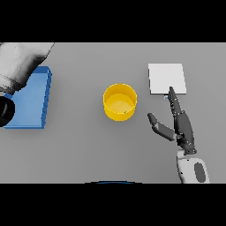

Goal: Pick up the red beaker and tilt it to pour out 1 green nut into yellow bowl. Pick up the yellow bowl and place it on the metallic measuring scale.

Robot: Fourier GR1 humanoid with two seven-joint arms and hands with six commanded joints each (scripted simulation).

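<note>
The yellow bowl [119, 102] stands upright at the table's middle. Its inside looks yellow, and I cannot make out a nut in it. The metallic scale [167, 78] is a pale square plate lying to the bowl's right and slightly farther back. My right hand [182, 126] lies open to the right of the bowl, apart from it. Its straight fingers point away from me and their tips reach the scale's near edge, with the thumb spread toward the bowl. My left arm [20, 62] fills the upper left, and only a dark part of the left hand [5, 110] shows at the left edge. No red beaker is in view.
A shallow blue tray [35, 97] lies at the far left, partly under my left arm. Bare grey table [88, 145] stretches in front of the bowl and between the bowl and the blue tray.
</note>
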